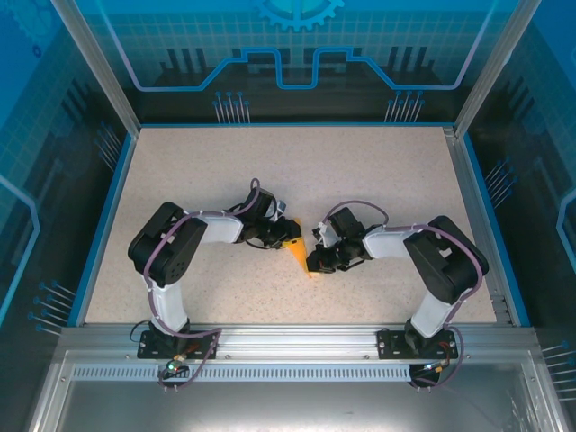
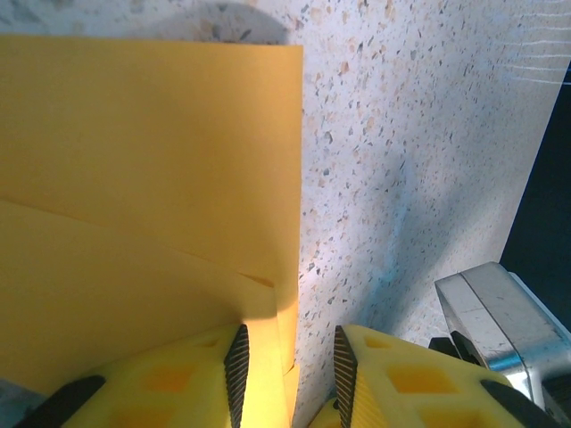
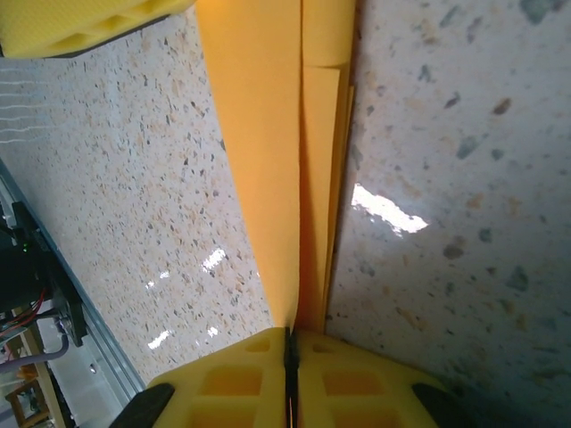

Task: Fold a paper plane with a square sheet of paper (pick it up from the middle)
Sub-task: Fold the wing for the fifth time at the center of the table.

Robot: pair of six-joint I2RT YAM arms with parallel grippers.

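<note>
Orange-yellow paper, one folded sheet (image 3: 268, 134), sits mid-table (image 1: 180, 171) between two grippers. The right gripper (image 3: 290, 343) is clamped tight on its layered edge, while the left gripper (image 2: 287, 357) stands part open around a corner. For a clean crease, the right should probably hold firm while the left closes squarely.

We find the sheet of paper (image 1: 301, 256) on the table (image 1: 270, 162), a little before its middle, between the left gripper (image 1: 289, 237) at its left and the right gripper (image 1: 318, 261) at its right.
</note>
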